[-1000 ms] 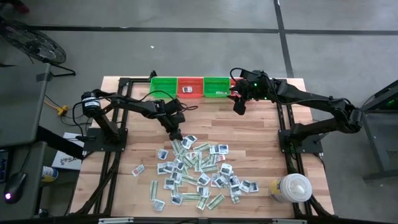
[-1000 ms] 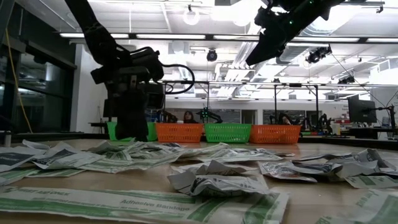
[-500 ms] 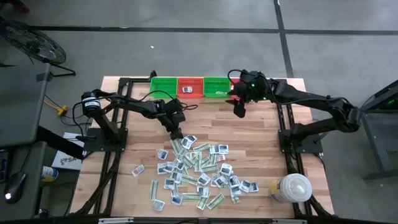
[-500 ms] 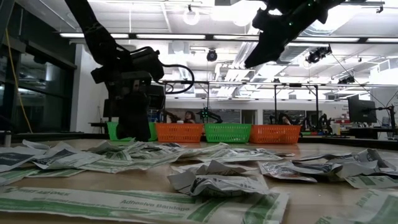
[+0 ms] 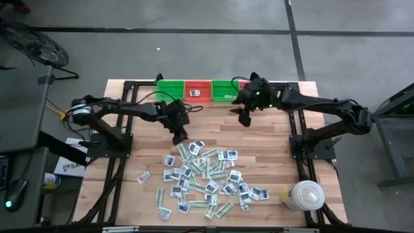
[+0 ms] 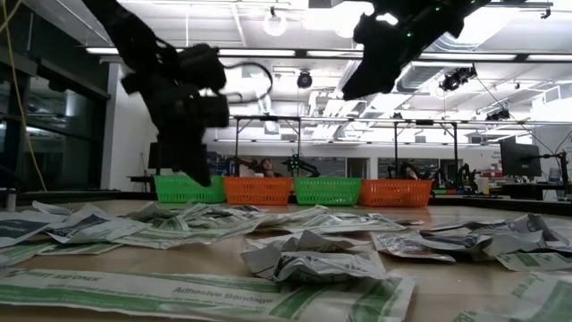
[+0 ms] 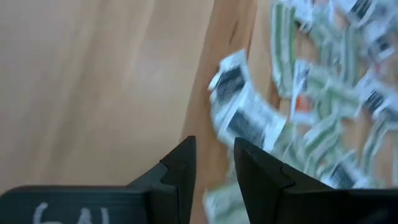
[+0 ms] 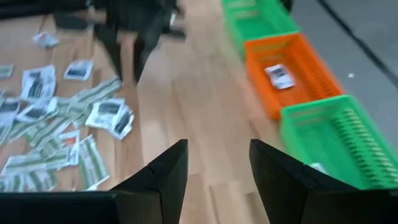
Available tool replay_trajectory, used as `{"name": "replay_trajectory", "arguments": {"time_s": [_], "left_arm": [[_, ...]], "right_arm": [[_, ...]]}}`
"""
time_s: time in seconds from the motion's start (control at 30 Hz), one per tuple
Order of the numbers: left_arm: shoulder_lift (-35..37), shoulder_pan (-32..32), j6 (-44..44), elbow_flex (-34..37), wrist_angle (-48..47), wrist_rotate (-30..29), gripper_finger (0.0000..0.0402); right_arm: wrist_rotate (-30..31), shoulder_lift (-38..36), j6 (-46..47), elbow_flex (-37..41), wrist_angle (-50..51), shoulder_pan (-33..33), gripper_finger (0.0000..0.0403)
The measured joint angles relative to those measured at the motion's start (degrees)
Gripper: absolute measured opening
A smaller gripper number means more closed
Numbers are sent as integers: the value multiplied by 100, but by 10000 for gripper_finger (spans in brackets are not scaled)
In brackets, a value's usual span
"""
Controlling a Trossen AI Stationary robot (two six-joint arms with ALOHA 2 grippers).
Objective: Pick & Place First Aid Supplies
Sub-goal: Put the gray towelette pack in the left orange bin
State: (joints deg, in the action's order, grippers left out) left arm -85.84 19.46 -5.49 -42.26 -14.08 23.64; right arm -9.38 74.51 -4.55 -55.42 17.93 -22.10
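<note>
The first aid supplies (image 5: 207, 175), several small white and pale-green packets, lie spread over the middle and near part of the wooden table (image 5: 272, 139). In the low view they form a flat pile (image 6: 304, 255). My left gripper (image 5: 180, 138) hangs just above the pile's far left edge and points down at a slant (image 6: 195, 170). Its fingers stand a little apart (image 7: 212, 152), and nothing shows between their tips. My right gripper (image 5: 246, 119) is open (image 8: 214, 158) and empty. It hangs high over bare wood, just on the near side of the baskets (image 6: 353, 89).
Green (image 5: 169, 89), orange (image 5: 198, 90) and green (image 5: 225, 90) baskets line the far edge. The orange one holds a packet (image 8: 280, 76). A fourth, orange basket (image 6: 396, 191) is partly hidden under my right arm in the high view. A white lidded container (image 5: 305, 196) stands at the near right corner.
My left gripper has risen off the pile's far left edge and tipped and rolled as it rose. My right gripper has drifted a little toward the table's left edge and slightly down. The packets lie as before.
</note>
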Motion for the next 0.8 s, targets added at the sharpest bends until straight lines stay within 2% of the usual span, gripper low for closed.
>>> {"name": "replay_trajectory", "arguments": {"time_s": [0.17, 0.5, 0.67, 0.8], "left_arm": [[898, 0, 600, 4, -875, -744, 107], [2522, 0, 1187, 2, -1959, -1435, 107], [3163, -65, 1257, 2, -2187, -1615, 107], [3522, -302, 1277, 46, -2201, -1803, 107]], "right_arm": [[-25, 605, 464, 0, -571, 353, 165], [-110, 1860, 462, 0, -2254, 915, 165], [-112, 2355, 337, -266, -2277, 1181, 165], [-114, 2754, 272, -807, -1985, 1342, 165]]}}
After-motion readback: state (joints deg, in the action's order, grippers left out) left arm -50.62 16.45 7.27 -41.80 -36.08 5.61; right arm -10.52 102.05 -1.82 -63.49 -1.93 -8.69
